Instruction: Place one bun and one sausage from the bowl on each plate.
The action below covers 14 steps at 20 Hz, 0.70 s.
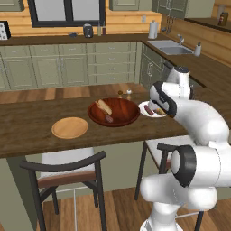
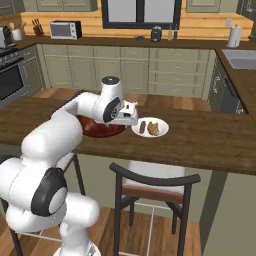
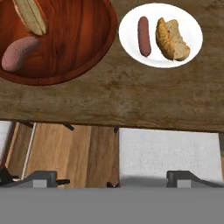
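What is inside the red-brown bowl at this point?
In the hand view the bowl holds one bun and one sausage. Its far part runs past the picture's edge, so anything lying there cannot be seen.

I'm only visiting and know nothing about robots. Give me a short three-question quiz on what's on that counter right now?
1. True or false: the white plate already holds a sausage and a bun.
2. What is left in the bowl? A) nothing B) one bun and one sausage C) two buns
3. Fill in: the tan plate holds ____ food.

Key
1. True; they lie side by side.
2. B; a bun and a sausage.
3. No.
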Available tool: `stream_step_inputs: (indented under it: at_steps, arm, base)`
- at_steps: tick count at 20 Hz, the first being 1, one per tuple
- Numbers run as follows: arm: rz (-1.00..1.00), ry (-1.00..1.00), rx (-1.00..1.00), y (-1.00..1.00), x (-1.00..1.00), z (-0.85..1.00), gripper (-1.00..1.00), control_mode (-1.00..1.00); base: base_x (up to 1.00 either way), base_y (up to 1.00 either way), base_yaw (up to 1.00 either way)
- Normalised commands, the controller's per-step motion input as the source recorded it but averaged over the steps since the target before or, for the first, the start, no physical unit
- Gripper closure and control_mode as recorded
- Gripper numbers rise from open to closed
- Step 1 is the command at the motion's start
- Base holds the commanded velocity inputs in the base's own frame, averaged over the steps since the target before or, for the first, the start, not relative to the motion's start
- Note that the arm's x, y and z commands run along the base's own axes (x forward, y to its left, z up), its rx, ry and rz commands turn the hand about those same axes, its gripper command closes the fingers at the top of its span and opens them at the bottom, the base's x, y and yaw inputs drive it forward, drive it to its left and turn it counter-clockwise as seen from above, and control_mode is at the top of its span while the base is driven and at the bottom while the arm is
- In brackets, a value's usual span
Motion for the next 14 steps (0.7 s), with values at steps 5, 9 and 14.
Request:
stream_step_inputs:
  at_steps: [5, 9, 14]
  arm:
    - [0.04, -0.21, 0.00, 0.17, -0.53, 0.29, -1.00, -1.00]
    - [0.01, -0.01, 0.00, 0.03, -0.03, 0.10, -1.00, -1.00]
    - [0.00, -0.03, 0.00, 0.34, -0.24, 0.10, -1.00, -1.00]
  base:
    - [0.00, 0.00, 0.00]
    - [0.00, 0.00, 0.00]
    - [0.00, 0.00, 0.00]
